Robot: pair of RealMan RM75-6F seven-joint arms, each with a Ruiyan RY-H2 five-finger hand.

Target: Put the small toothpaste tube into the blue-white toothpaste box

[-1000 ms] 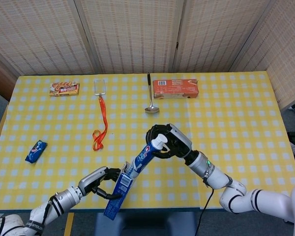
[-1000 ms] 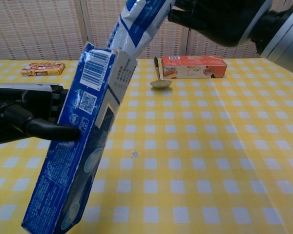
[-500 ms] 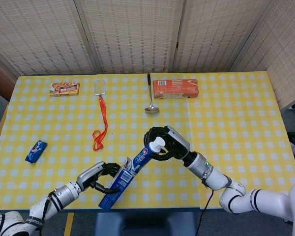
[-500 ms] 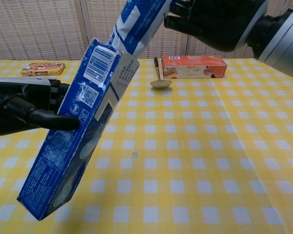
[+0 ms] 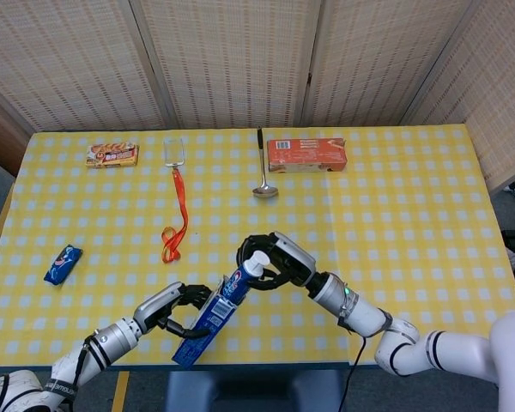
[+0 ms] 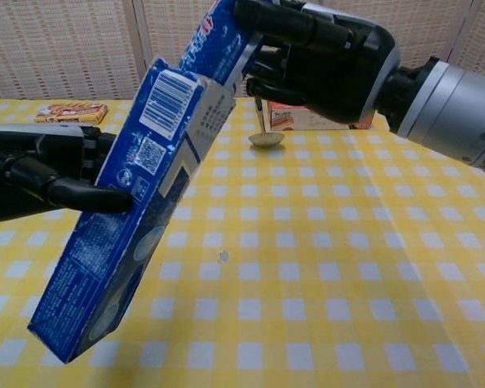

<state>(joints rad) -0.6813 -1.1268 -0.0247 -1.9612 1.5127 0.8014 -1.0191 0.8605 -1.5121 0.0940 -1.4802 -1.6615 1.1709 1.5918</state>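
Note:
My left hand (image 5: 173,310) (image 6: 40,182) holds the blue-white toothpaste box (image 5: 202,327) (image 6: 133,226) tilted above the table's near edge, its open end up and to the right. The small toothpaste tube (image 5: 237,282) (image 6: 221,42) sticks out of that open end, most of its length inside the box. My right hand (image 5: 275,262) (image 6: 319,58) grips the tube at its white cap end, directly above the box mouth.
On the yellow checked table (image 5: 395,206) lie an orange box (image 5: 306,154), a ladle (image 5: 262,176), an orange lanyard (image 5: 176,215), a snack pack (image 5: 112,155) and a blue packet (image 5: 62,264). The middle and right of the table hold nothing else.
My right hand has moved down and to the left, pushing the tube deeper into the box. The left hand and box have stayed about where they were half a second ago.

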